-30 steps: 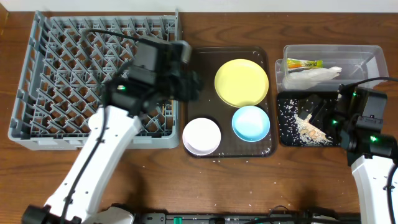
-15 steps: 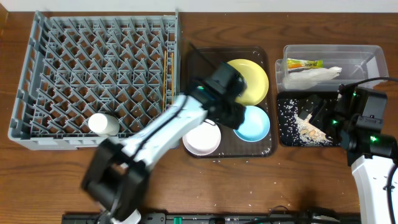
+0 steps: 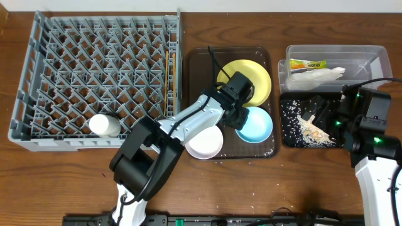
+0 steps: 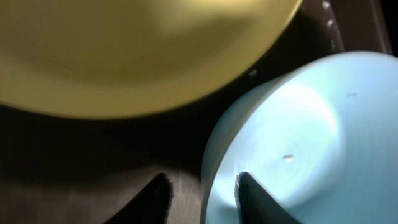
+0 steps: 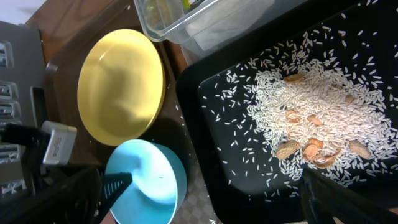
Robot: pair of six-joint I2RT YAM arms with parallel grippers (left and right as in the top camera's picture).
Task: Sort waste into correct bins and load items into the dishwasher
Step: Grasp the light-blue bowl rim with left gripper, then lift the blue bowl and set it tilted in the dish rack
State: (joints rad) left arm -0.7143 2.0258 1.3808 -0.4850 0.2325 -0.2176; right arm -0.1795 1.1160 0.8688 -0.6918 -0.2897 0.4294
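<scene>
Blue bowl (image 3: pixel 257 125) at my left claw (image 4: pixel 201 180)
Upright, its rim between my parted jaws, just beside the yellow plate (image 3: pixel 244 71).

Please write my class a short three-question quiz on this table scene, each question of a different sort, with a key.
1. True or false: the small white cup is in the grey rack.
2. The left claw is open across the rim of which dish? A. yellow plate B. light blue bowl C. white bowl
3. Fill in: the rice scraps lie in the ___ tray.
Key: 1 true; 2 B; 3 black.
</scene>
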